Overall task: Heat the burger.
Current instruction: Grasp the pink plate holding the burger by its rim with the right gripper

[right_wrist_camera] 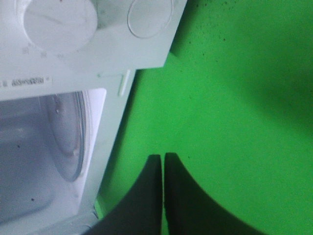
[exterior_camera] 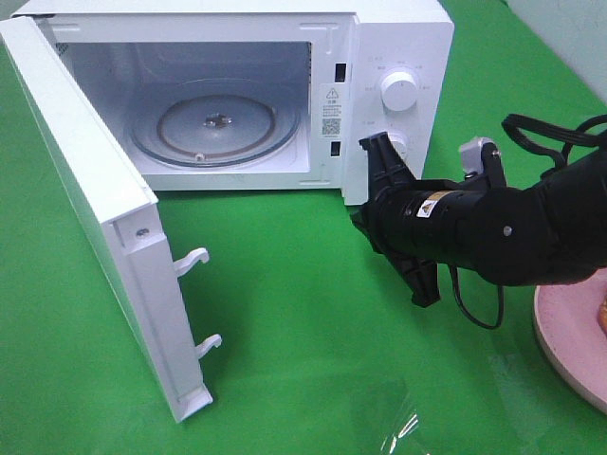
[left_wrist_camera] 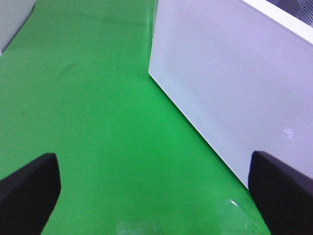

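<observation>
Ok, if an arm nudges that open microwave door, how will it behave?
The microwave door probably swings freely on its hinge, being a rigid panel. Its latch hooks stick out and could snag. The microwave body looks bulky, so it likely stays put.

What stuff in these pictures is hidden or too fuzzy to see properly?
burger: high view, right edge cuts off all but a sliver, and part of the pink plate.
lower knob: high view, partly behind the right arm.
upper dial markings: too small in the high view, blurred in the right wrist view.
left gripper: outside the high view; its wrist view shows only fingertips.
</observation>
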You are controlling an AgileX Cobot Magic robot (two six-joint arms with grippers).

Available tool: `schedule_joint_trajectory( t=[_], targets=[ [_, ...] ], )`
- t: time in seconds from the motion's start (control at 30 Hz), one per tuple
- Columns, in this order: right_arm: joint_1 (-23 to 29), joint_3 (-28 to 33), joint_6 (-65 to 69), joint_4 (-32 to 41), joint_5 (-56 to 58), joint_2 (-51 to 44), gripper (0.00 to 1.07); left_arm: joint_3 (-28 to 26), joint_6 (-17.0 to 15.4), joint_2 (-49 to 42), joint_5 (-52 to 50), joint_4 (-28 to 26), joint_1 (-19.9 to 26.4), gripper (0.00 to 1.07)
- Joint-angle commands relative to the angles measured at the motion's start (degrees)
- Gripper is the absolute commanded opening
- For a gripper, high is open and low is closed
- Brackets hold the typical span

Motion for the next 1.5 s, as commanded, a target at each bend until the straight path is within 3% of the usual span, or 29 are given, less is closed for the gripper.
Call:
schedule_joint_trajectory(
  t=[0.03,0.77,0.9,1.07,1.13,1.23,1.3,1.5],
  targets=[
    [0.11,0.06,-4.18,-4.93,6.59,-2.75,0.04,0.00,-0.52,-0.86,-0.40,-0.23,0.17,0.96],
    [-0.06,-2.69,-34.84,-8.42,32.49,-8.59,0.07,0.00,-0.52,-0.86,-0.40,-0.23,0.17,0.96],
    [-0.06,-5.90,-36.04,-18.33,42.63,-9.45,0.07,0.00,-0.52,-0.86,-0.40,-0.23,0.17,0.96],
    [-0.06,-7.16,-36.04,-24.06,48.64,-10.20,0.07,0.00,-0.52,-0.86,-0.40,-0.23,0.17,0.96],
    [-0.06,-8.08,-36.04,-30.25,55.46,-11.57,0.10,0.00,-0.52,-0.86,-0.40,-0.23,0.17,0.96],
    [-0.06,-8.14,-36.04,-31.40,56.95,-11.86,0.10,0.00,-0.52,-0.86,-0.40,-0.29,0.17,0.96],
    [-0.06,-8.14,-37.64,-35.64,64.80,-13.41,0.13,0.00,-0.52,-0.86,-0.40,-0.29,0.17,0.96],
    [-0.06,-8.14,-41.94,-36.33,71.68,-15.99,0.17,0.00,-0.52,-0.86,-0.40,-0.29,0.17,0.96]
  ],
)
